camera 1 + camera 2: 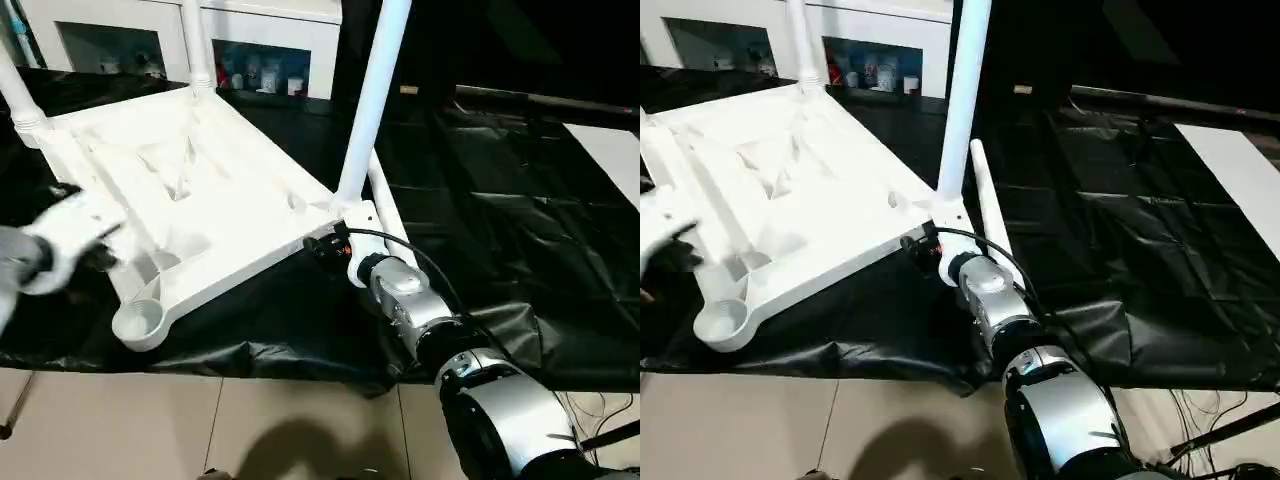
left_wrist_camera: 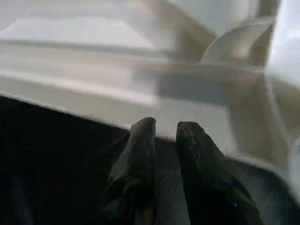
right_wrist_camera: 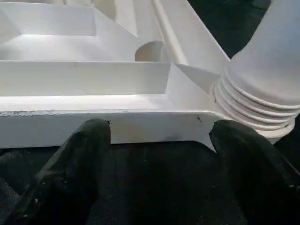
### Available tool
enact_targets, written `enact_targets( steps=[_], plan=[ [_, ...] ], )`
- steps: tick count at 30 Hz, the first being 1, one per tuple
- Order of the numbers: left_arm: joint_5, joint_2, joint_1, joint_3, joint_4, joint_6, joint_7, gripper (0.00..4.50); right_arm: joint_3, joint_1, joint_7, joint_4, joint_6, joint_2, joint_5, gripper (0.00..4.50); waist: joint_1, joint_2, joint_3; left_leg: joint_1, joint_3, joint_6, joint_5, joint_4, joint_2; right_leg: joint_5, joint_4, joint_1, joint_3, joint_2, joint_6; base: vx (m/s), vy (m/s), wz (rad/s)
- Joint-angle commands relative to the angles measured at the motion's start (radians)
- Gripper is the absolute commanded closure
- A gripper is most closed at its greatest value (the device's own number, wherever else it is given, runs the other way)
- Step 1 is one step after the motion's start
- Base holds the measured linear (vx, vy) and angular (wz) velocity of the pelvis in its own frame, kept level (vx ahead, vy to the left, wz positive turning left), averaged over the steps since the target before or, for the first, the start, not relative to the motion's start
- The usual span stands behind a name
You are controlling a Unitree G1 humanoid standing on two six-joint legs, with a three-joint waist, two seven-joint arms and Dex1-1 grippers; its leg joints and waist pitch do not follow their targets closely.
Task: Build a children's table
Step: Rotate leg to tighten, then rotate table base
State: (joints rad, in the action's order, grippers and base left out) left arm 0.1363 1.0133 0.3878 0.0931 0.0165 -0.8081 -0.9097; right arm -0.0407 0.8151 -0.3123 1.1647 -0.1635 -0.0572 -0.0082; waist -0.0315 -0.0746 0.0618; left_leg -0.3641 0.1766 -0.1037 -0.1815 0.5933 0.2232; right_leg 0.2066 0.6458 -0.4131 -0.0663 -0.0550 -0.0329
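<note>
The right claw (image 3: 157, 136) is held wide apart at the table top's (image 1: 215, 190) rim, beside a socketed leg (image 1: 372, 95); nothing is clamped. The left claw (image 2: 165, 129) is nearly together, empty, just over the adjacent rim; an empty corner socket (image 1: 138, 322) is seen near it.

The three fitted legs (image 1: 372, 100) run out past the upper and left frame edges. The left gripper (image 1: 95, 255) is motion-blurred. Small items in the cabinet (image 1: 262, 75), well beyond both jaws, are too small to identify.
</note>
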Motion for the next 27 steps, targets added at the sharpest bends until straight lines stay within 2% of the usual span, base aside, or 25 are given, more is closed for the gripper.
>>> enact_targets(
  steps=[1,4,5,6,8,17,22,25,26,27],
  plan=[
    [0.029,0.037,-0.011,0.012,0.001,-0.009,-0.010,3.54,-0.004,0.006,-0.004,0.020,-0.011,0.011,-0.009,0.71,0.002,0.040,-0.069,0.011,0.001,-0.030,-0.137,-0.064,0.008,0.010,-0.059,0.057,0.057,-0.064,-0.216,0.000,0.000,0.00],
    [0.031,0.064,-0.051,0.041,0.013,-0.015,-0.033,3.54,-0.009,0.006,-0.014,0.025,-0.015,0.006,-0.016,0.71,0.004,0.040,-0.066,0.011,0.000,-0.032,-0.160,-0.066,0.008,0.042,-0.063,0.055,0.058,-0.066,-0.217,0.000,0.000,0.00],
    [0.028,0.062,-0.057,0.043,0.015,-0.015,-0.035,3.54,-0.009,0.007,-0.016,0.026,-0.016,0.004,-0.017,0.71,0.003,0.043,-0.067,0.014,0.001,-0.034,-0.160,-0.065,0.009,0.039,-0.063,0.054,0.059,-0.067,-0.221,0.000,0.000,0.00],
    [0.016,0.048,-0.067,0.049,0.020,-0.017,-0.034,3.54,-0.010,0.008,-0.021,0.027,-0.018,0.000,-0.018,0.71,0.003,0.043,-0.067,0.012,0.002,-0.035,-0.153,-0.065,0.009,0.022,-0.060,0.055,0.059,-0.066,-0.225,0.000,0.000,0.00],
    [0.008,0.035,-0.075,0.057,0.024,-0.018,-0.036,3.54,-0.009,0.009,-0.025,0.027,-0.018,-0.003,-0.019,0.71,0.000,0.046,-0.068,0.016,0.002,-0.037,-0.162,-0.066,0.010,0.022,-0.061,0.052,0.058,-0.065,-0.228,0.000,0.000,0.00],
    [-0.037,-0.029,-0.087,0.085,0.004,-0.029,-0.061,3.54,-0.001,0.017,-0.067,0.025,-0.027,-0.018,-0.003,0.71,-0.001,0.044,-0.068,0.014,-0.001,-0.042,-0.175,-0.066,0.009,0.036,-0.062,0.057,0.058,-0.068,-0.224,0.000,0.000,0.00],
    [-0.083,-0.105,-0.090,0.105,-0.039,-0.050,-0.073,3.54,0.005,0.006,-0.082,-0.003,-0.022,-0.011,0.007,0.71,-0.001,0.042,-0.070,0.011,0.000,-0.031,-0.144,-0.065,0.008,-0.005,-0.058,0.060,0.057,-0.066,-0.232,0.000,0.000,0.00],
    [-0.097,-0.174,-0.087,0.132,-0.038,-0.051,-0.064,3.54,0.020,-0.005,-0.068,-0.056,0.002,0.008,0.022,0.71,-0.004,0.042,-0.068,0.015,0.001,-0.033,-0.154,-0.064,0.009,0.009,-0.061,0.058,0.057,-0.065,-0.228,0.000,0.000,0.00],
    [-0.097,-0.174,-0.087,0.132,-0.038,-0.051,-0.064,3.54,0.020,-0.005,-0.068,-0.056,0.002,0.008,0.022,0.71,-0.007,0.043,-0.068,0.018,0.002,-0.034,-0.166,-0.064,0.010,0.023,-0.062,0.057,0.057,-0.066,-0.223,0.000,0.000,0.00],
    [-0.101,-0.196,-0.086,0.137,-0.028,-0.043,-0.056,3.54,0.025,-0.009,-0.065,-0.083,0.019,0.014,0.029,0.71,-0.005,0.043,-0.065,0.015,0.001,-0.036,-0.185,-0.067,0.008,0.050,-0.065,0.057,0.057,-0.064,-0.216,0.000,0.000,0.00]
  ],
)
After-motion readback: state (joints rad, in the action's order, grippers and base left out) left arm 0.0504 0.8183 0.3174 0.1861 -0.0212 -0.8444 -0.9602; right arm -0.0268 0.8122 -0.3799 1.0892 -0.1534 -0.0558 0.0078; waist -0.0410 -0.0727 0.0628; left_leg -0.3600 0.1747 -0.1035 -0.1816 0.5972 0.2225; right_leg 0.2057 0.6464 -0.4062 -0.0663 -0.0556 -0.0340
